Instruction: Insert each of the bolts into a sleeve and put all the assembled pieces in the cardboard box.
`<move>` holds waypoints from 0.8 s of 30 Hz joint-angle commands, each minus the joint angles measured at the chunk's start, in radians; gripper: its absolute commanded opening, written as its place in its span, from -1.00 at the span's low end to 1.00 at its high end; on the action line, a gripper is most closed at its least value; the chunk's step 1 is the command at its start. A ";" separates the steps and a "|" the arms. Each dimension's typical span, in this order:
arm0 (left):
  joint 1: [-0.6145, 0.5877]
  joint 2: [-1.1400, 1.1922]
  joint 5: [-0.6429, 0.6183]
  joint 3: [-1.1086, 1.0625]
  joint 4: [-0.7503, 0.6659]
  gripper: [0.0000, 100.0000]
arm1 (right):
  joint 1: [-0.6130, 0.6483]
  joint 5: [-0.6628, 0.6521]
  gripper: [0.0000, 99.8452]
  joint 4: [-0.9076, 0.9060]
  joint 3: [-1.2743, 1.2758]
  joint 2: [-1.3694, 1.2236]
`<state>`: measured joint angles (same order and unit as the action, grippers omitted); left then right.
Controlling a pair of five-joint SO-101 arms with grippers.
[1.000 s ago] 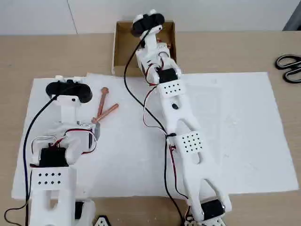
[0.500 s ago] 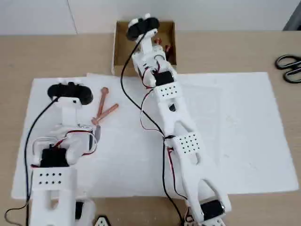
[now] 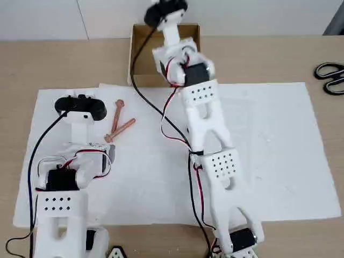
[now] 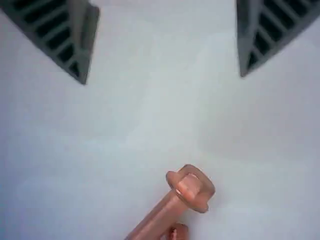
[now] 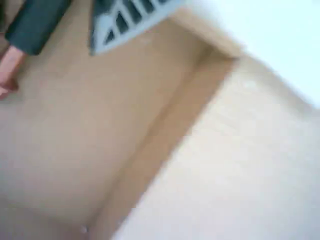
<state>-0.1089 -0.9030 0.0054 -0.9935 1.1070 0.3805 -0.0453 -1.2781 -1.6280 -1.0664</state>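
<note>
Two copper bolts (image 3: 118,121) lie crossed on the white sheet (image 3: 258,134), just right of my left gripper (image 3: 80,107). In the left wrist view that gripper (image 4: 163,77) is open above bare sheet, and one bolt head (image 4: 190,188) lies a short way outside its fingers (image 4: 75,40). My right arm stretches to the cardboard box (image 3: 137,54) at the table's far edge, with the right gripper (image 3: 167,21) above it. In the right wrist view a black sleeve with a copper bolt end (image 5: 30,27) sits over the box floor (image 5: 75,130).
Black scissors (image 3: 330,75) lie at the far right on the wooden table (image 3: 64,59). The sheet to the right of the right arm is bare. The right arm's body crosses the sheet's middle.
The right arm has lifted and its wrist has swung toward the box's far side. The left arm has hardly moved. The two bolts lie as before.
</note>
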 commanded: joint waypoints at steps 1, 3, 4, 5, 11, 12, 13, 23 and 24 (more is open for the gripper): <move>0.006 -0.020 -0.002 0.012 0.002 -0.63 | 0.002 -0.009 -0.64 -0.150 -0.054 0.193; 0.006 -0.020 0.002 0.012 -0.006 -0.63 | 0.004 -0.008 -0.64 -0.232 -0.054 0.266; 0.005 -0.020 0.002 0.008 -0.014 -0.63 | 0.004 -0.008 -0.64 -0.272 -0.054 0.306; 0.005 -0.020 0.002 0.007 -0.014 -0.63 | 0.004 -0.008 -0.64 -0.308 -0.054 0.348; -0.028 -0.021 0.020 0.015 -0.014 -0.63 | 0.001 -0.008 -0.64 -0.447 -0.054 0.624; -0.049 -0.021 0.043 0.028 -0.014 -0.63 | 0.002 -0.008 -0.64 -0.449 -0.054 0.674; -0.071 -0.021 0.064 0.044 -0.012 -0.63 | 0.002 -0.008 -0.64 -0.450 -0.054 0.723; -0.258 -0.021 0.087 0.317 0.149 -0.63 | -0.004 -0.011 -0.64 -0.455 -0.034 1.199; -0.261 -0.021 0.087 0.337 0.163 -0.63 | -0.004 -0.011 -0.64 -0.455 -0.012 1.241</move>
<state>-0.3529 -0.9030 0.0852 -0.7419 1.2421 0.3805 -0.0453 -1.7215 -1.6586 0.0445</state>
